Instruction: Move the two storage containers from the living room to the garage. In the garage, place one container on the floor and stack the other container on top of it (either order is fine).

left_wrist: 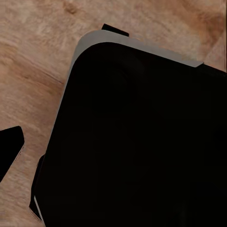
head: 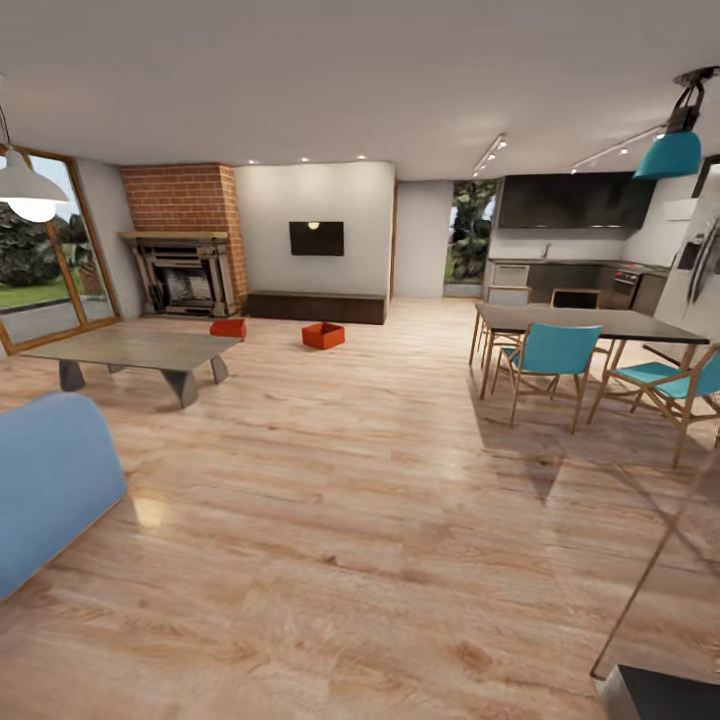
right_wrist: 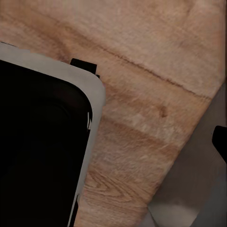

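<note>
Two orange-red storage containers stand on the light wood floor at the far end of the living room in the head view. One container (head: 228, 327) is in front of the brick fireplace (head: 185, 270), the other container (head: 323, 336) a little to its right, before a low dark cabinet. Both are far from me. In the left wrist view my left gripper (left_wrist: 113, 153) hangs over my black base, one dark fingertip (left_wrist: 10, 150) at the frame's edge. My right gripper (right_wrist: 113, 142) likewise shows one fingertip (right_wrist: 221, 142) at the edge. Both look open, holding nothing.
A low grey coffee table (head: 135, 350) and a blue sofa (head: 50, 480) stand at the left. A dark dining table (head: 590, 322) with teal chairs (head: 550, 355) is at the right. A slanted glass panel edge (head: 640, 590) stands near right. Wide wood floor (head: 360, 480) runs between.
</note>
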Controlling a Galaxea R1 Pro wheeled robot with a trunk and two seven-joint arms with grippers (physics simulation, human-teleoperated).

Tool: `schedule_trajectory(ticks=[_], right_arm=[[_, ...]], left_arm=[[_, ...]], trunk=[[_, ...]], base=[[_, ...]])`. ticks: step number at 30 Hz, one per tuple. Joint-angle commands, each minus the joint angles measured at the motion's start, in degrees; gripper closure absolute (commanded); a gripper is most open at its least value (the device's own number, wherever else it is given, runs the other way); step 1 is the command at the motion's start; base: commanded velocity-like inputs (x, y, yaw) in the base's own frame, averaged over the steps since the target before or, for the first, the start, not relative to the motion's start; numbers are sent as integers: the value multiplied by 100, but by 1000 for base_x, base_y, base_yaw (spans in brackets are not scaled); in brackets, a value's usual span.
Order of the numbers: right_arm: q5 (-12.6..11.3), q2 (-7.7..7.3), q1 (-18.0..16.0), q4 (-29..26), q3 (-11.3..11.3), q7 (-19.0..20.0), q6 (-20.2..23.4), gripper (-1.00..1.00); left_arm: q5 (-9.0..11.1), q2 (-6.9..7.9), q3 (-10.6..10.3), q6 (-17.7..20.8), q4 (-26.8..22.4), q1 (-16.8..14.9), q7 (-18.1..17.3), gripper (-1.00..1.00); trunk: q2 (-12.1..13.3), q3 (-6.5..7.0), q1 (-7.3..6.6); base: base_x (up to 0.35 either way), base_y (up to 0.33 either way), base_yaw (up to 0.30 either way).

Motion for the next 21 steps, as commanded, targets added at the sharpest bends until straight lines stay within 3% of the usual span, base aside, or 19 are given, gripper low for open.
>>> schedule_trajectory(ticks=[1, 8, 21], right_arm=[[-50, 0, -4, 4, 49, -10, -16, -100], [-34, -6, -4, 4, 56, -10, -23, -100], [249, -7, -4, 4, 58, -10, -46, -100]], left_arm=[[5, -1, 31, -13, 0, -1, 4, -100], [6, 0, 31, -7, 1, 0, 4, -100], [3, -1, 31, -9, -1, 2, 4, -100]], trunk=[[-3, -6, 3], [-3, -6, 3], [-3, -6, 3]], base=[[326, 0, -281], [326, 0, -261], [326, 0, -25]])
